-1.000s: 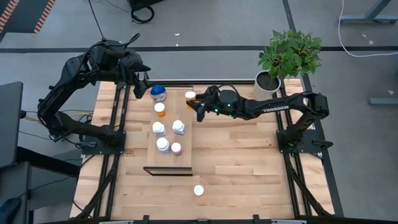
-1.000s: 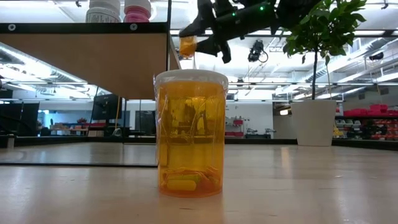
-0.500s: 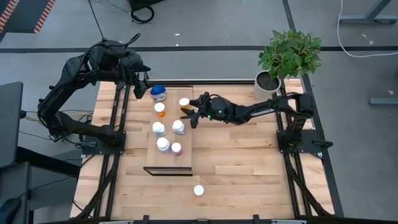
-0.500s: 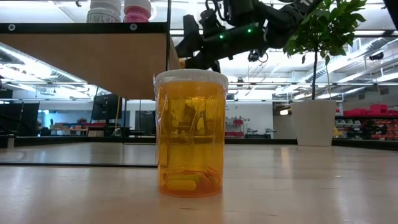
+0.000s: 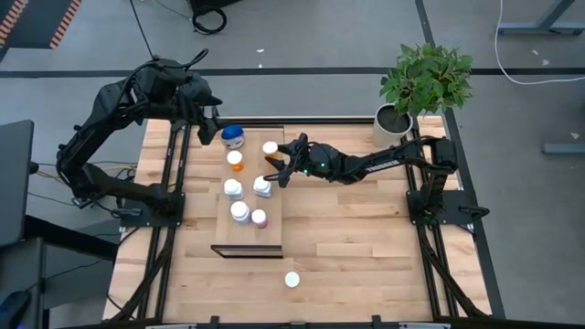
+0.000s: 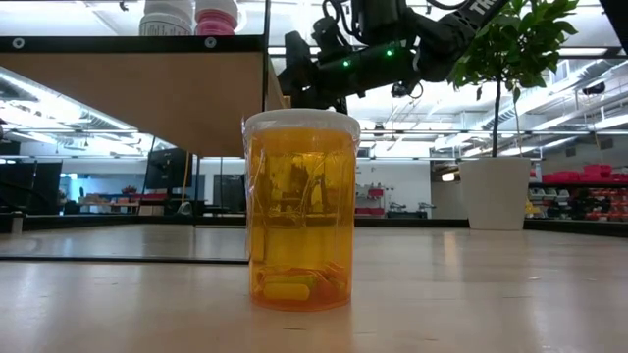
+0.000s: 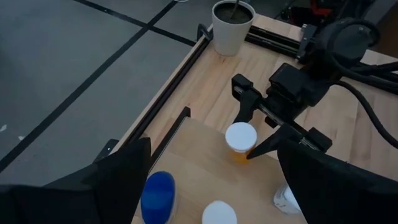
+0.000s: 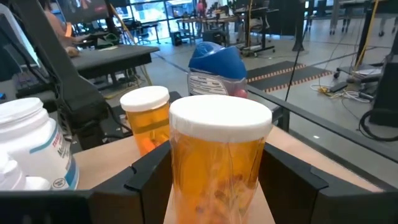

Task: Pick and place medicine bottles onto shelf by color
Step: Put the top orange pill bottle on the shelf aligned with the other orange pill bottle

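The light-wood shelf lies on the table's left half and carries a blue bottle, an orange one, three white ones and a pink one. My right gripper is shut on a white-capped orange bottle at the shelf's far right corner. Another orange bottle stands on its base on the table near the front edge, and fills the low view. My left gripper is open and empty beside the shelf's far left corner. My right gripper pinches the orange bottle's round body between its two fingers, just under the white cap. The fingers come from the table's right, slanting a little down. The bottle is upright; whether its base touches the shelf I cannot tell.
A white plant pot with a green plant stands at the table's far right. Dark frame rails run along both sides of the table. Bare tabletop lies right of the shelf.
My right gripper has carried the orange bottle a little toward the table's left edge and down, at the shelf's far right corner. The bottle has stayed upright. In the last half second it has hardly moved.
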Controlling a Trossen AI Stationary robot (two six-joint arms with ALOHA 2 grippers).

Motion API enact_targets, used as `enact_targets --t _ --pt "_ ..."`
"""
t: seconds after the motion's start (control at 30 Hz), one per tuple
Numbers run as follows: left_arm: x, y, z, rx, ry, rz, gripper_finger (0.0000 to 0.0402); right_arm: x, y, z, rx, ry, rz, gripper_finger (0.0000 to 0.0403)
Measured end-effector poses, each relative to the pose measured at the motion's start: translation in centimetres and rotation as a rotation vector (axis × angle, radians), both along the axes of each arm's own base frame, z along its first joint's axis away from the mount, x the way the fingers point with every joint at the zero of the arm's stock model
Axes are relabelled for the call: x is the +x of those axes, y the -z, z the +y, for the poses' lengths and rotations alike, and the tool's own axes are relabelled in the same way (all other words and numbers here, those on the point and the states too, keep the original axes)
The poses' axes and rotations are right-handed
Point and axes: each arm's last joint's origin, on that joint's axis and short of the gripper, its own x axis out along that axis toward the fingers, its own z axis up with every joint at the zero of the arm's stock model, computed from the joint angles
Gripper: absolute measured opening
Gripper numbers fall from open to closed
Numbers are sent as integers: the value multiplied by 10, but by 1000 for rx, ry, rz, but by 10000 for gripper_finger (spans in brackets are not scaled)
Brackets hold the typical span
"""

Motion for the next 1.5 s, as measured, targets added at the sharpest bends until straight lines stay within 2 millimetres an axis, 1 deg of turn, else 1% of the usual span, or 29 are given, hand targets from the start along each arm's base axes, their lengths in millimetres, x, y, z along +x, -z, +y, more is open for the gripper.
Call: enact_targets --t 0.3,0.5,0.63,0.83,1.07,1.33,1.5 --pt "1 -2 1 13 0 -22 355 0 0 0 4 0 1 223" --pt "2 -3 1 18 0 -33 355 8 19 -4 48 11 -9 223" --pt "2 -3 1 2 -12 -39 355 13 17 -5 48 33 -28 223" --pt "2 -3 1 4 -10 -38 355 14 14 -6 40 43 -33 223" --pt "2 -3 1 8 -9 -43 355 15 16 -1 41 -2 -16 223" --pt "2 -3 1 8 -9 -43 355 15 16 -1 7 -7 -2 223" --pt "2 -3 1 8 -10 -44 355 15 18 0 33 -52 12 230"
